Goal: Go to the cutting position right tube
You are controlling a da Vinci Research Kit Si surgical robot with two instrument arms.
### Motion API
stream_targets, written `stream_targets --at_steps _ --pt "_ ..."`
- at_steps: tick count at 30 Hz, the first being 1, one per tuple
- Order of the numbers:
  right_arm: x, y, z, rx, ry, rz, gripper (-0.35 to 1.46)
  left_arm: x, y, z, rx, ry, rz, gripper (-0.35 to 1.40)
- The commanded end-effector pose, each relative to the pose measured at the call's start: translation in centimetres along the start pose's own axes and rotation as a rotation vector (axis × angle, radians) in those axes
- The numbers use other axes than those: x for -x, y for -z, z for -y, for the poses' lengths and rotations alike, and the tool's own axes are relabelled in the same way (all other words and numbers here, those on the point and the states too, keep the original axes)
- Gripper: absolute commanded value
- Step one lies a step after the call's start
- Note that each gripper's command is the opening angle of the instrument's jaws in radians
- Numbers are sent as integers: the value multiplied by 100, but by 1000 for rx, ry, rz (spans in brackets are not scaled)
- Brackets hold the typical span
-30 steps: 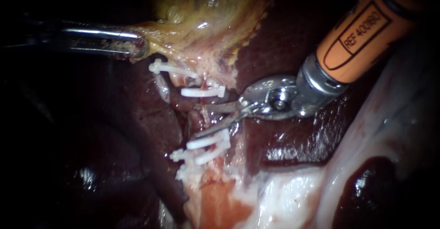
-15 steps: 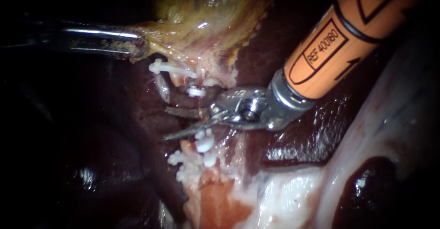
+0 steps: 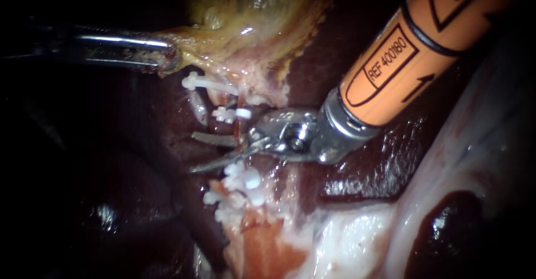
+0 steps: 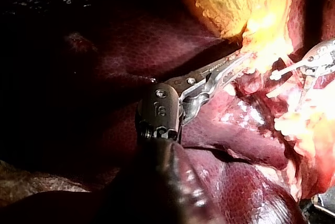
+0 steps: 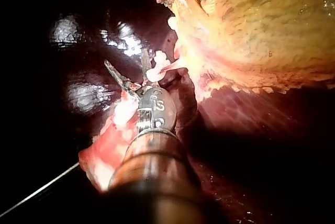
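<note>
While wide open, right tool (image 3: 191, 153) astride right tube (image 3: 239, 127), between clips (image 3: 229, 113).

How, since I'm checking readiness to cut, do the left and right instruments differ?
The left instrument comes in level, its claw shut on the edge of the gallbladder; the right instrument slants down, blades open astride a tube, gripping nothing. The left has a dark, slim shaft; the right has an orange one. Both have metal tips near the white clips.
</note>
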Motion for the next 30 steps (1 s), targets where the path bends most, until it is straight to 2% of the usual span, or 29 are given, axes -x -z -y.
stream_targets --at_steps 1,11,30 --pt "-2 0 4 -10 -2 -6 143 0 0 0 -1 0 0 -35" --pt "-22 6 31 -87 -10 -40 143 0 0 1 0 0 0 -35" --pt "-22 8 33 -93 -10 -40 141 0 0 2 0 0 0 -35"
